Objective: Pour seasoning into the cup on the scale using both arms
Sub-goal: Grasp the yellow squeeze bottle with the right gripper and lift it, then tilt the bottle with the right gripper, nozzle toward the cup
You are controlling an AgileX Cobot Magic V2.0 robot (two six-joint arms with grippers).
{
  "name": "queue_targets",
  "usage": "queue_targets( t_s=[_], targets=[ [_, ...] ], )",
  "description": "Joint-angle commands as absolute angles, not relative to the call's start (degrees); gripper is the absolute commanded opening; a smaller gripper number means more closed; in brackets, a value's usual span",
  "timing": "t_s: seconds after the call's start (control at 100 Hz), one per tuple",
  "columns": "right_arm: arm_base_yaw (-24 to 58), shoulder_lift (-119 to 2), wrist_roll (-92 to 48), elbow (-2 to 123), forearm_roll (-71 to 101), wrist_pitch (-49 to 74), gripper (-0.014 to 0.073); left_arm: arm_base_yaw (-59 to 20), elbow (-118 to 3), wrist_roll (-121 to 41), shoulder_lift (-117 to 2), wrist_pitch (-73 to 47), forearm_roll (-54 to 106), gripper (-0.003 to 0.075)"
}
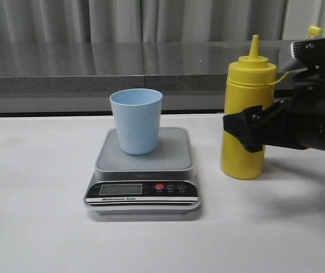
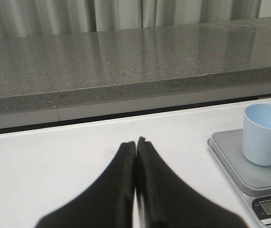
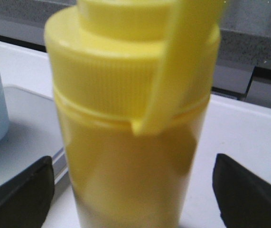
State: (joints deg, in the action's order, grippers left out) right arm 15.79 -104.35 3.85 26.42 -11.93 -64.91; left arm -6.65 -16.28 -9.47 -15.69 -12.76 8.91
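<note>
Even, fairly bright indoor light falls from above on the white desk. In the front view, soft faint shadows lie under the scale and beside the seasoning bottle, and a dull sheen runs along the grey ledge behind. The front view is sharp. In the left wrist view the left gripper is a dark, slightly blurred shape. In the right wrist view the bottle fills the frame, soft and out of focus.

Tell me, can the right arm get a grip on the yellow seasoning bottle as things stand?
Probably yes. The right gripper is open, its fingers on either side of the seasoning bottle, and nothing blocks it; the cup stands apart on the scale.
</note>
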Motion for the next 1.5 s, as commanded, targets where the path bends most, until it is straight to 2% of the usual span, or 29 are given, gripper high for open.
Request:
queue_targets(
  t_s=[0.0, 0.35, 0.44, 0.61, 0.68, 0.82, 0.93, 1.05, 1.24, 1.49],
  targets=[
    [15.9, -102.6, 3.5, 28.6, -12.3, -73.8, 0.0662, -6.4, -17.8, -8.8, -16.1, -8.1, 9.5, -0.0020],
    [15.9, -102.6, 3.5, 32.4, -12.3, -70.1, 0.0640, -6.4, -17.8, -8.8, -16.1, -8.1, 9.5, -0.0020],
    [15.9, -102.6, 3.5, 32.4, -12.3, -70.0, 0.0575, -6.4, -17.8, -8.8, -16.1, -8.1, 9.5, -0.0020],
    [15.9, -102.6, 3.5, 32.4, -12.3, -70.1, 0.0351, -6.4, -17.8, -8.8, -16.1, -8.1, 9.5, -0.0020],
    [15.9, -102.6, 3.5, 32.4, -12.3, -70.6, 0.0288, -6.4, -17.8, -8.8, -16.1, -8.1, 9.5, -0.0020],
    [15.9, -102.2, 3.5, 32.4, -12.8, -74.1, 0.0276, -6.4, -17.8, -8.8, -16.1, -8.1, 9.5, -0.0020],
    [15.9, -100.0, 3.5, 32.4, -15.8, -72.5, 0.0276, -6.4, -17.8, -8.8, -16.1, -8.1, 9.5, -0.0020],
    [15.9, -95.8, 3.5, 33.1, -21.6, -64.4, 0.0276, -6.4, -17.8, -8.8, -16.1, -8.1, 9.5, -0.0020],
    [16.0, -87.8, 4.1, 37.5, -28.7, -43.2, 0.0276, -6.4, -17.8, -8.8, -16.1, -8.1, 9.5, -0.0020],
    [21.4, -83.2, 4.6, 48.5, -33.2, -19.6, 0.0276, -6.4, -17.8, -8.8, -16.1, -8.1, 9.5, -0.0020]
  ],
)
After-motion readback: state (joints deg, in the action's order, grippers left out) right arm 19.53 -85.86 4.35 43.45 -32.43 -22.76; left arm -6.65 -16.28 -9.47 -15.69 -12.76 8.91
